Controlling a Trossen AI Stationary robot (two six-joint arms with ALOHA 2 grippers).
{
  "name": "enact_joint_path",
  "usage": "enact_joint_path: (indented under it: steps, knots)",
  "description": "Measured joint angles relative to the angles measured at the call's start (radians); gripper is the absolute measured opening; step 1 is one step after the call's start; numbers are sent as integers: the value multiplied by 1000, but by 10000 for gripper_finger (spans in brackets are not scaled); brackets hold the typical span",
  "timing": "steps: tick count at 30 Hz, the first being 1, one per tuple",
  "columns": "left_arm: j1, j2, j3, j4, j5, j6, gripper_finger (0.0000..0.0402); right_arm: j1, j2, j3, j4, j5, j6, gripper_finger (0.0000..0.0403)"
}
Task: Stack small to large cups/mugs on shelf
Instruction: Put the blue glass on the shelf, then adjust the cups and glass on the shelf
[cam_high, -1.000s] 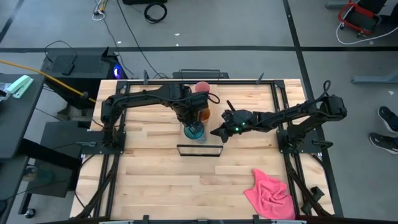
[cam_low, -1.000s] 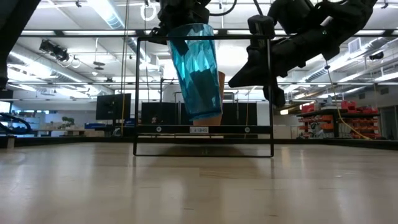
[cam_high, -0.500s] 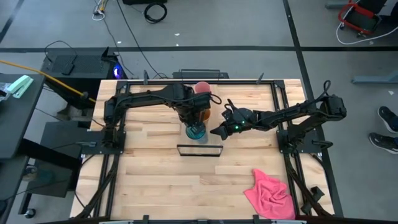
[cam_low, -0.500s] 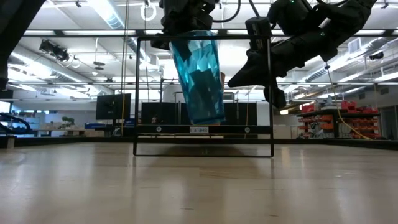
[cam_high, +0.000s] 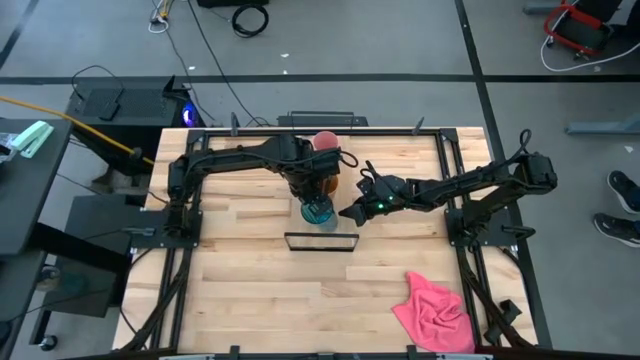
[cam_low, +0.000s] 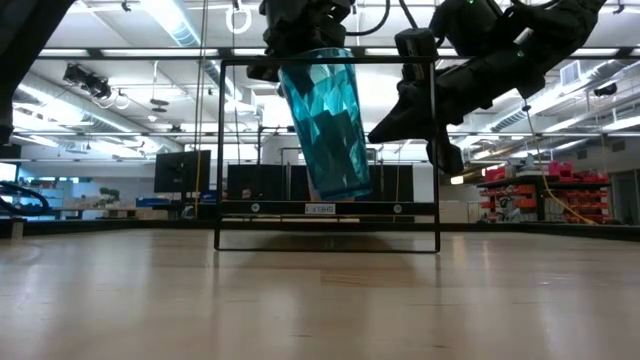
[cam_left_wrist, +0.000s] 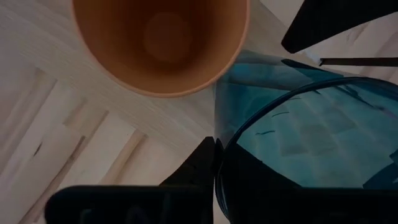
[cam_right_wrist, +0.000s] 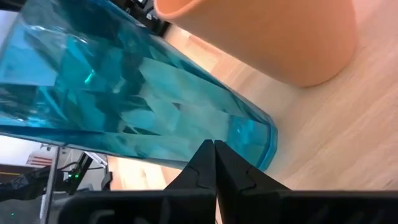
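Note:
My left gripper (cam_high: 308, 194) is shut on the teal tumbler (cam_high: 318, 211), which shows tilted in the low view (cam_low: 325, 120). The orange tumbler (cam_high: 328, 182) stands upright on the wood just beyond it, mouth up (cam_left_wrist: 160, 43). The pink tumbler (cam_high: 325, 141) stands farther back, near the far edge. The shelf's thin black frame (cam_high: 320, 241) stands just on the near side of the teal tumbler (cam_low: 326, 208). My right gripper (cam_high: 348, 212) is shut, its tip close to the teal tumbler's right side (cam_right_wrist: 124, 93). My left gripper holds the teal tumbler by its rim (cam_left_wrist: 219, 134), one finger (cam_left_wrist: 202, 165) outside the wall and the other inside the mouth. The fingers come from above, pointing down. The tumbler hangs tilted below them, base low over the wood. My right gripper: I cannot tell whether its shut tip touches the tumbler's wall.
A crumpled pink cloth (cam_high: 435, 312) lies near the table's front right corner. The slatted wooden tabletop (cam_high: 240, 290) is bare on the near left side. Black rails (cam_high: 450, 180) run along the table's sides.
My left gripper has carried the teal tumbler a little toward the table's right edge, still tilted; in the low view the tumbler now covers the orange tumbler behind it.

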Motion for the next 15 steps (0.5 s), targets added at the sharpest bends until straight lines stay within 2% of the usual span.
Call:
enact_joint_path:
  steps: [8, 15]
  knots:
    - [0, 0, -1, 13, 6, 5, 18, 22, 0, 0, -7, -12, -5, 0]
    - [0, 4, -3, 37, 12, 18, 48, 22, 0, 0, -21, -15, -5, 0]
